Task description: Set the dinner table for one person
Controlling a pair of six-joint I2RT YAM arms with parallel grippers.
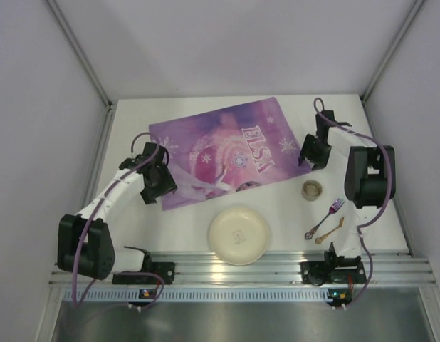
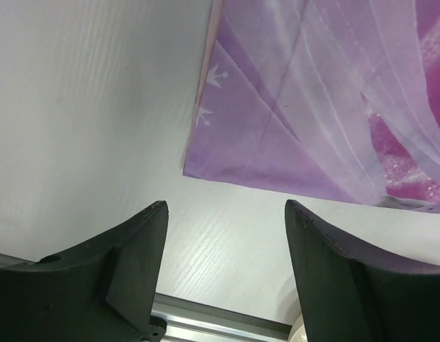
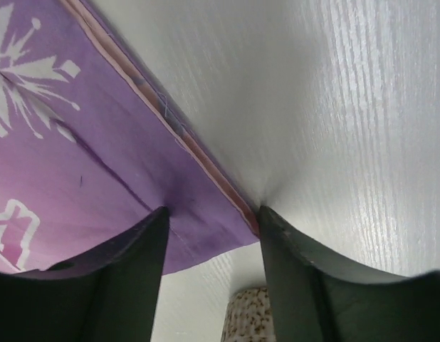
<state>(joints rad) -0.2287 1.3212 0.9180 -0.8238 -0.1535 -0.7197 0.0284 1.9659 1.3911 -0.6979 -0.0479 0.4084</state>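
Note:
The white dinner table (image 1: 134, 235) carries a purple "ELSA" placemat (image 1: 220, 153), lying askew at the middle back. My left gripper (image 1: 161, 191) hovers open over bare table (image 2: 85, 107) just off the placemat's near-left corner (image 2: 195, 160), with nothing between its fingers. My right gripper (image 1: 308, 154) is open too; its fingertips (image 3: 161, 215) straddle the placemat's right corner (image 3: 206, 228) and press down there, one on the cloth, the other at its pink hem. A cream plate (image 1: 239, 235) sits near the front edge.
A speckled cup (image 1: 312, 189) stands right of the placemat, just below the right fingers (image 3: 248, 317). A purple fork (image 1: 327, 216) and a gold spoon (image 1: 330, 229) lie at the front right. The ribbed aluminium rail (image 1: 241, 274) runs along the near edge. Grey walls enclose the other sides.

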